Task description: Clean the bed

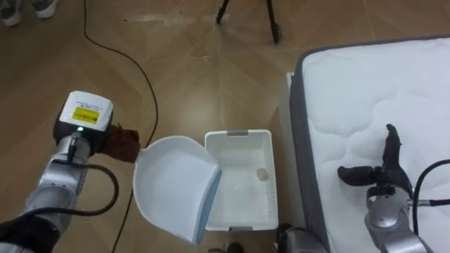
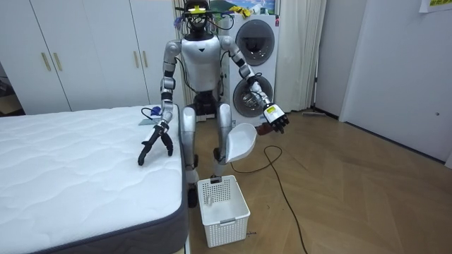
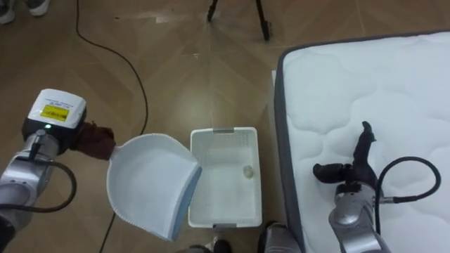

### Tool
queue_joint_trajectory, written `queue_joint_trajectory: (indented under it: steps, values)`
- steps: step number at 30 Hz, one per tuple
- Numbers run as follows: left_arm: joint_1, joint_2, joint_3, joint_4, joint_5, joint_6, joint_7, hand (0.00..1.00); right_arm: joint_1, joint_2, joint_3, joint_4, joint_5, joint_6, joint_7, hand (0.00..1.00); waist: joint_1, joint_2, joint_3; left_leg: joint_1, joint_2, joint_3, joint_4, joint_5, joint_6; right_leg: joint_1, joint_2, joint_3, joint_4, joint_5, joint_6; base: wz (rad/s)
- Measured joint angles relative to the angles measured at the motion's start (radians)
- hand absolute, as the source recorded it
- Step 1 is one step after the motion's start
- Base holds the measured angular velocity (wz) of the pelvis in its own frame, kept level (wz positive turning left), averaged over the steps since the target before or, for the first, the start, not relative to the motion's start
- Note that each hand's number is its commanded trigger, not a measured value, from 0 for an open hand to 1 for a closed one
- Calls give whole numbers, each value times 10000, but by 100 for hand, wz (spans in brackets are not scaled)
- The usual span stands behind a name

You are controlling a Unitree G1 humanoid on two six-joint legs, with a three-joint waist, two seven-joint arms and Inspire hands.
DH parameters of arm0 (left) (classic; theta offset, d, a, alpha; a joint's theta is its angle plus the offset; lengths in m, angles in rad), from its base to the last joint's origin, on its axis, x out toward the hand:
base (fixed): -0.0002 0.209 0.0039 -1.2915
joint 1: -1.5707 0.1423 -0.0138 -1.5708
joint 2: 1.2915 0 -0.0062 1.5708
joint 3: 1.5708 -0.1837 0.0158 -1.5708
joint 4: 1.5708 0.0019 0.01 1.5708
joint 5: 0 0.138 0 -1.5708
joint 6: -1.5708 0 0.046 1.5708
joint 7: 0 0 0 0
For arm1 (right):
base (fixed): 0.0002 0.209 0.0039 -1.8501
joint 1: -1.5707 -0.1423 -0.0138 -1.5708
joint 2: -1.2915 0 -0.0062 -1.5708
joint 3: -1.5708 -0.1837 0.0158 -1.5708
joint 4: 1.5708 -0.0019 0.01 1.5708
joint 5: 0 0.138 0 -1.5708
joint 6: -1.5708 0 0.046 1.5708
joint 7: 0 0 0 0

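White quilted mattress of the bed (image 1: 380, 84), edged in grey, takes up the robot's right side, and the robot stands on the wooden floor (image 1: 197, 77) at the bed's corner, with white wardrobes (image 2: 78, 56) and two stacked washing machines (image 2: 254, 70) behind it in the room view. On the floor just beside the bed's edge, in front of the robot's feet, sits a white plastic basket (image 1: 246, 165) with slotted walls. A white dustpan (image 1: 172, 183) hangs tilted over the basket's left rim, its open mouth turned toward the basket and its far edge overlapping the basket's left side. The left hand (image 1: 119, 144) is out to the robot's left above the floor, its fingers curled round the dustpan's handle. The right hand (image 1: 385, 176) is over the mattress near the bed's edge, holding nothing, its fingers straight and its thumb spread well apart from them; whether the fingertips touch the mattress I cannot tell. A small pale lump (image 1: 262, 173) lies on the basket's bottom near its right wall, too small to make out, and a small blue thing (image 2: 150, 111) lies at the mattress's far edge in the room view
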Motion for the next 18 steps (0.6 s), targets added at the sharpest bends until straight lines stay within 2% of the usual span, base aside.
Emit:
queue_joint_trajectory:
  steps: [12, 18]
  values:
    - [-10, 470, -3, -59, -6, 13, -1120, 100, -2, -1, 218, -3, 11, -11, -523, 0, -21, 57, -8, -17, -6, 11, -55, 43, -32, -46, 50, 149, -8, 3, -1, 0]
    - [-6, 612, -4, -77, -19, 12, -1150, 100, -6, 0, 584, -4, 106, -98, -1035, 0, 10, 53, -8, 29, -6, -4, -47, 62, -33, 6, 89, 281, -19, 14, 17, 0]
